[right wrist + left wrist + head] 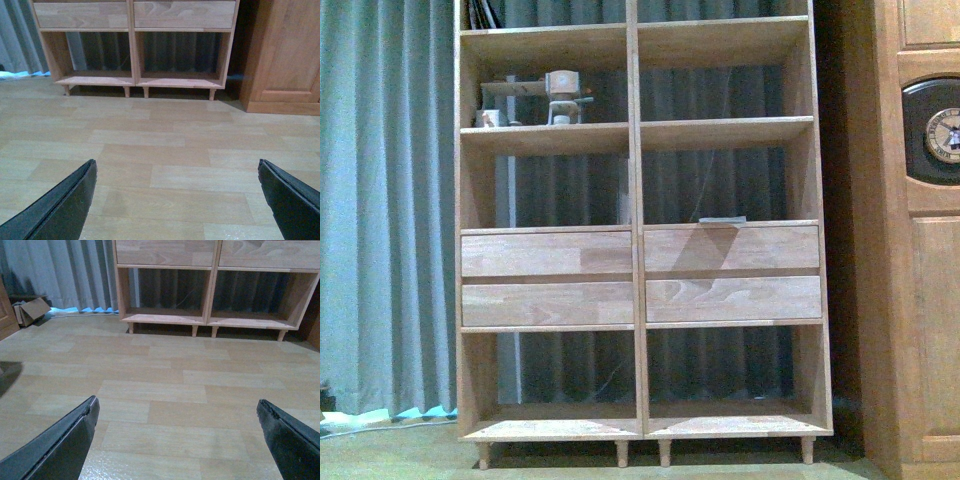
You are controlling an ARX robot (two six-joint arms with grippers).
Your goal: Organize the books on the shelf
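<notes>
The light-wood shelf [638,230] stands straight ahead with four drawer fronts at mid height. Thin books [482,12] lean in its top left compartment, cut off by the frame edge. A thin grey-teal flat thing [722,219], possibly a book, lies on the board above the right drawers. Neither arm shows in the front view. My left gripper [176,407] is open and empty, low over the wood-look floor, facing the shelf's bottom compartments [210,295]. My right gripper [176,167] is open and empty over the floor, also facing the shelf [132,55].
A wooden model [560,95] and a small cup [488,118] stand on the second left shelf. A darker cabinet with a clock face [930,200] stands right of the shelf and also shows in the right wrist view [285,55]. A cardboard box [31,310] lies by the grey curtain [385,200].
</notes>
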